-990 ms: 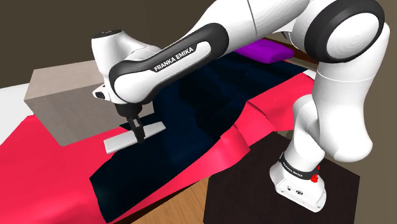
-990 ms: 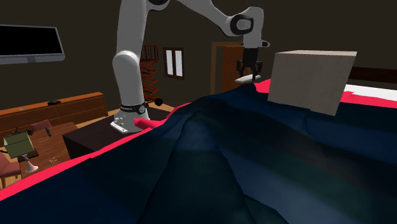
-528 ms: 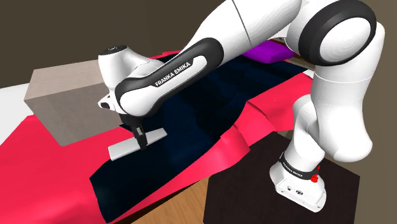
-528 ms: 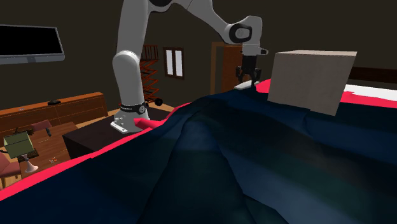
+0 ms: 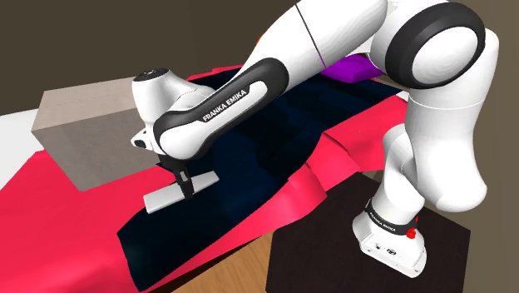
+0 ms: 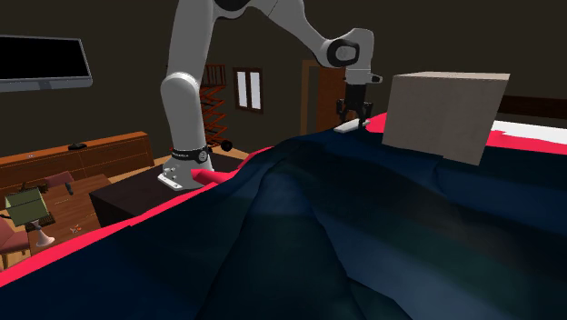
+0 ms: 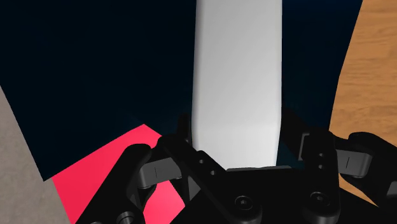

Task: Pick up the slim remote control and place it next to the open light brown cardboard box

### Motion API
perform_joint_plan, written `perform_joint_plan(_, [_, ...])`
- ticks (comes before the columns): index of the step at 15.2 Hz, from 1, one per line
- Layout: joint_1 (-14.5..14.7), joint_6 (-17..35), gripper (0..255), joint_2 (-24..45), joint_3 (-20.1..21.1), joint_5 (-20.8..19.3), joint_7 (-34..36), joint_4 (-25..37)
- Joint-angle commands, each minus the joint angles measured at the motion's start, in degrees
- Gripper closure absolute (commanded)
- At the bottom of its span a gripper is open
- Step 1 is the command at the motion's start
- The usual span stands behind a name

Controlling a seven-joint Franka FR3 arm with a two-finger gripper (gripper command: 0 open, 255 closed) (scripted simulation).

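The slim remote control (image 5: 179,193) is a flat pale grey bar. My gripper (image 5: 185,181) is shut on it near its middle and holds it level, low over the dark blue blanket (image 5: 249,158). Whether it touches the blanket I cannot tell. The light brown box (image 5: 83,133) stands close behind, toward the shoulder view's left. In the second exterior view my gripper (image 6: 353,118) hangs just left of the box (image 6: 445,114), with the remote (image 6: 346,128) at its tips. In the wrist view the remote (image 7: 236,76) runs away from my gripper (image 7: 236,149), and both fingers (image 7: 183,137) press its sides.
A red sheet (image 5: 50,225) covers the bed under the blanket, and its edge hangs over a wooden floor (image 5: 241,270). A purple cushion (image 5: 345,67) lies at the back. My dark stand (image 5: 366,258) is at the lower right. A black screen (image 6: 41,59) and low cabinet (image 6: 82,155) stand far off.
My arm has come down and a little toward the shoulder view's lower right, carrying the remote closer to the blanket. The grip has not changed.
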Motion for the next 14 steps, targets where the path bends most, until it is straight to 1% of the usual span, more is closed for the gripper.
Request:
perform_joint_plan(1, [0.0, 0.0, 255, 0.0, 0.0, 0.0, 0.0, 0.0])
perform_joint_plan(2, [0.0, 0.0, 255, 0.0, 0.0, 0.0, 0.0, 0.0])
perform_joint_plan(3, [0.0, 0.0, 0, 0.0, 0.0, 0.0, 0.0, 0.0])
perform_joint_plan(8, [0.0, 0.0, 0, 0.0, 0.0, 0.0, 0.0, 0.0])
perform_joint_plan(12, [0.1, -6.3, 0, -3.2, -0.2, -0.6, 0.4, 3.2])
perform_joint_plan(14, [0.1, -6.3, 0, -3.2, -0.2, -0.6, 0.4, 3.2])
